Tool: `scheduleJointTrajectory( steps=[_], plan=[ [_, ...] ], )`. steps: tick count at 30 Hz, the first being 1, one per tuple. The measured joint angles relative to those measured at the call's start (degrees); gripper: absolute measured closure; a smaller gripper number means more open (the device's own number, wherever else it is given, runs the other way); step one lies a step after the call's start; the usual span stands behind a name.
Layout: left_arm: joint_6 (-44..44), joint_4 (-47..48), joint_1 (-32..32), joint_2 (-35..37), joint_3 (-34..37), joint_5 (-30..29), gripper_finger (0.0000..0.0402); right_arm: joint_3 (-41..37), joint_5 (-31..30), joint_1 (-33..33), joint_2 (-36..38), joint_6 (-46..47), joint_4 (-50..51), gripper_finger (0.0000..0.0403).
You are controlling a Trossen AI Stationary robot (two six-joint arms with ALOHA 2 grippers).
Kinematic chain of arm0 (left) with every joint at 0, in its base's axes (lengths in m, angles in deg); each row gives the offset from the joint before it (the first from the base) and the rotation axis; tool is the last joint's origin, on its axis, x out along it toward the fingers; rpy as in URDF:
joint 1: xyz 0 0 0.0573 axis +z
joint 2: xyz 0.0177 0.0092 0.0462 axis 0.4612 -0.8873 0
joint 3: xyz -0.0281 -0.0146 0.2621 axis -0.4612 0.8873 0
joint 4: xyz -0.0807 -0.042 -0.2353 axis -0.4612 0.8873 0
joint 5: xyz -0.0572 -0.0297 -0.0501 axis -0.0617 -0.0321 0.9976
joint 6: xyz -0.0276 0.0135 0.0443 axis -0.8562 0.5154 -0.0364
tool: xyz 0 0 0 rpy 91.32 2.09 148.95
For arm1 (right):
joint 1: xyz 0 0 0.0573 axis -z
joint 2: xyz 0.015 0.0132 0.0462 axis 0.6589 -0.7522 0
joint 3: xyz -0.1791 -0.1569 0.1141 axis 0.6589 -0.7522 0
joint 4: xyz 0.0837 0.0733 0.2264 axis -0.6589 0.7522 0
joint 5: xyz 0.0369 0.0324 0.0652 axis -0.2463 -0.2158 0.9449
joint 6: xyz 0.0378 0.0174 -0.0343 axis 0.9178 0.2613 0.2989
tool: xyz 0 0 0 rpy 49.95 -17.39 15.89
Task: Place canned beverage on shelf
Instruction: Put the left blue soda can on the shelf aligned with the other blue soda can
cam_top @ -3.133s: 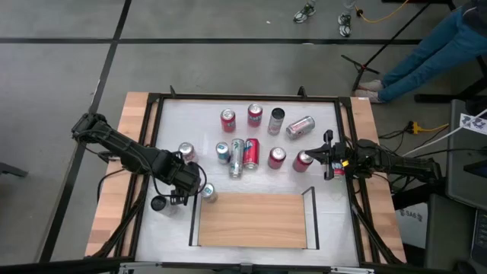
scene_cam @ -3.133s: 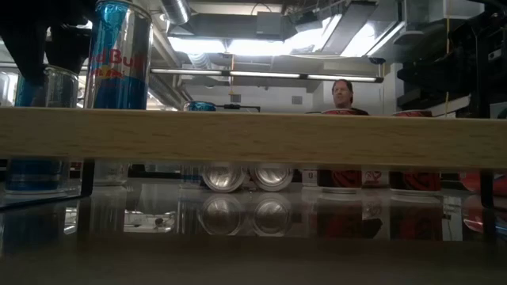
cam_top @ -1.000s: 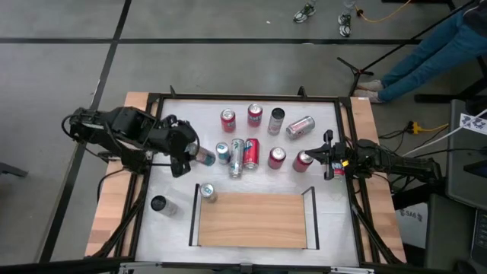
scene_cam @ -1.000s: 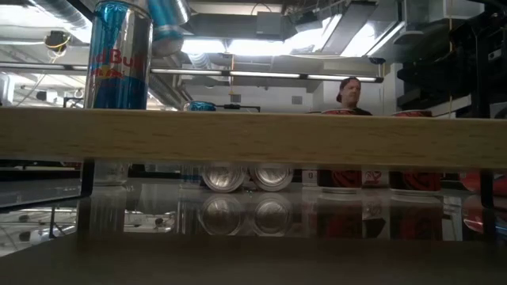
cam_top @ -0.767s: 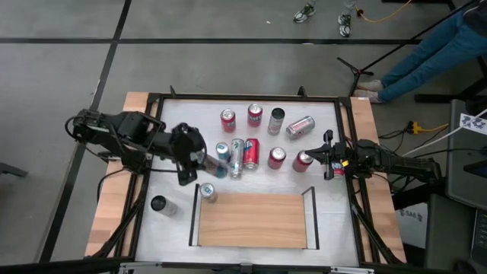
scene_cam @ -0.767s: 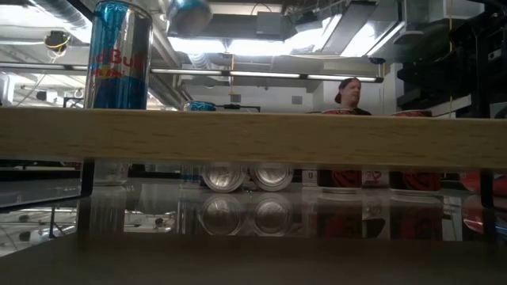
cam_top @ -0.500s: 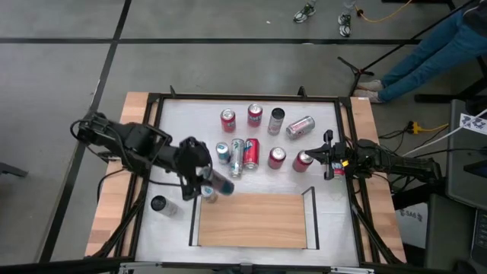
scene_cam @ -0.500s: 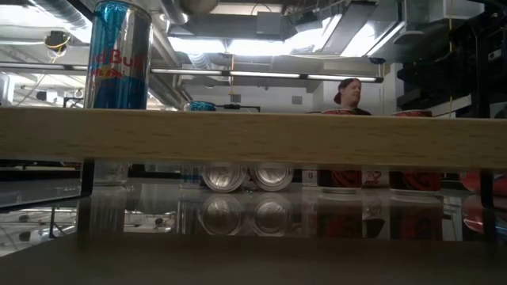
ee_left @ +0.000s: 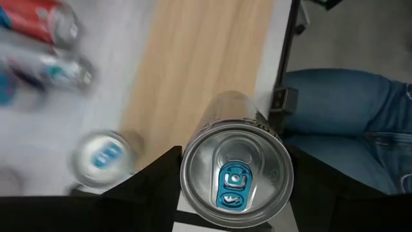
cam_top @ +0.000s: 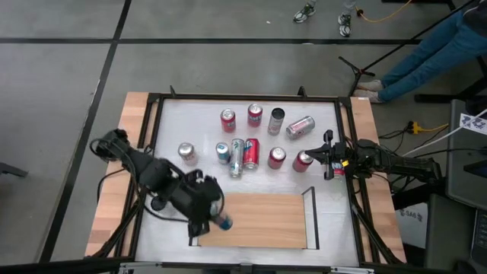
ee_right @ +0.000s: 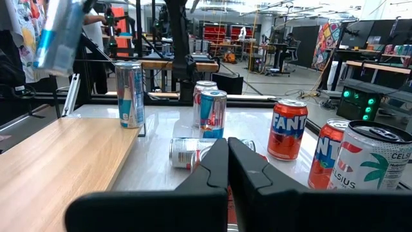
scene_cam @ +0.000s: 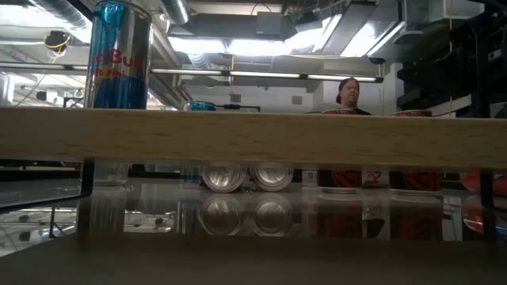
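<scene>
Left hand (cam_top: 215,218) grips blue can (ee_left: 235,166) over shelf (cam_top: 262,221), lower left; next: upright, lower. Right hand (ee_right: 226,169) closed, idle.

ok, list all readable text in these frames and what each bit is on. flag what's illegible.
"Red Bull", partly cut off: tall blue-silver can standing on the shelf, low view.
"FANT", cut by the can's curve: orange can, right wrist view.
"CELSIUS", partly hidden: white can, right wrist view.
"NT", a fragment: orange can behind it.
Print on the other cans in the high view, and signs in the room: too small or blurred to read.
</scene>
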Motion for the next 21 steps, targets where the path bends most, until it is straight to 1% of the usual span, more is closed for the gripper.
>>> scheduleJointTrajectory(
  steps=[3,9,15,21],
  plan=[
    [-3.72,0.53,-1.75,-2.41,-1.58,0.87,0.0191,0.00,0.01,0.02,0.00,0.00,0.00,0.0402],
    [-9.89,1.51,-4.59,-5.35,-1.65,2.47,0.0191,0.00,0.01,0.00,-0.01,0.00,0.07,0.0402],
    [-10.21,2.71,-6.18,-7.31,-1.65,2.06,0.0188,0.00,0.01,0.01,-0.02,0.00,0.89,0.0402],
    [-9.76,6.69,-6.93,-10.13,-1.65,1.80,0.0186,0.00,-0.04,0.00,-0.02,0.00,1.05,0.0402]
  ],
)
